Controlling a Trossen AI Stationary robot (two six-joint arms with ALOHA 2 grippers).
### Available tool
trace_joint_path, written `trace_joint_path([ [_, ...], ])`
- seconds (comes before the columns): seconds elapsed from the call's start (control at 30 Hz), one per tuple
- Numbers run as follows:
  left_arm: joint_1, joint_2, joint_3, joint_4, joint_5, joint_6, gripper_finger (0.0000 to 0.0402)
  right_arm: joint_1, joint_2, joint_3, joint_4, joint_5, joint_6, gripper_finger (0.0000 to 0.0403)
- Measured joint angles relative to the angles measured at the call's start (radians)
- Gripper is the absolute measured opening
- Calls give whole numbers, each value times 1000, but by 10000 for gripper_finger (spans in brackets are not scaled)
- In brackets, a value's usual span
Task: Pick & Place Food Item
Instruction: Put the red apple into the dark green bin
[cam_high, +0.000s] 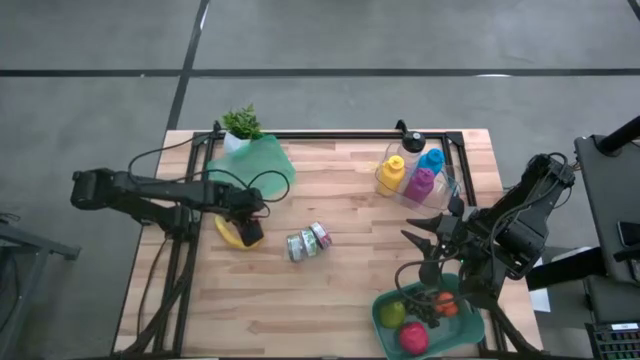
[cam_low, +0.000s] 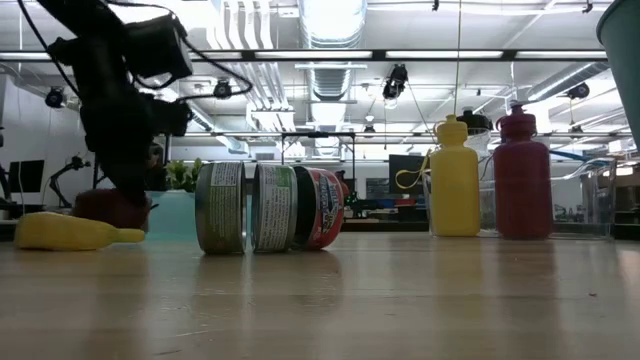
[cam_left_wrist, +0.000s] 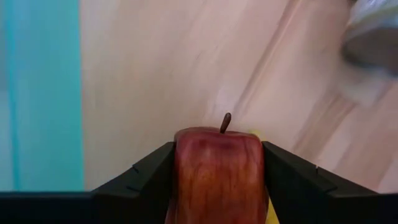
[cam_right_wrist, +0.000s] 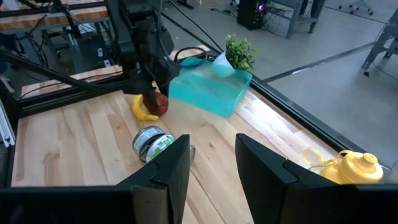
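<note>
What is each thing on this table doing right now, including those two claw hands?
left gripper: shut on the red apple.
red apple: upright, stem up, squeezed between the fingers.
banana: lying on the wood beside the apple.
cans: lying on their sides in a row.
bottles: standing upright.
right gripper: empty, fingers apart, above the green bowl.

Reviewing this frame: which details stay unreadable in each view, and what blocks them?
- High view: the dark red apple with a stem is hidden under the left gripper, which also covers part of the yellow banana.
- Left wrist view: the apple's lower half is cut off by the picture's edge; the metal can is blurred and cropped.
- Low view: the can labels are too small to read.
- High view: the green bin's contents are partly covered by the right gripper.
</note>
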Motion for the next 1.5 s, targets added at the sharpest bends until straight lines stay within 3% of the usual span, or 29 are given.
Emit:
trace_joint_path([
  [0.47,-8,-4,251,-42,0,-14,219,0,0,0,0,0,0,125],
  [0.77,-161,-5,316,260,-44,-8,219,0,0,0,0,0,0,125],
  [0.9,-317,-5,274,469,-143,-7,219,0,0,0,0,0,0,125],
  [1.07,-571,24,188,818,-434,84,219,0,0,0,0,0,0,125],
  [1.2,-733,130,138,1063,-643,200,219,0,0,0,1,0,0,125],
  [1.3,-782,243,142,1208,-734,205,219,0,0,0,1,0,0,125],
  [1.5,-769,473,256,1382,-750,208,219,0,0,0,0,0,0,125],
])
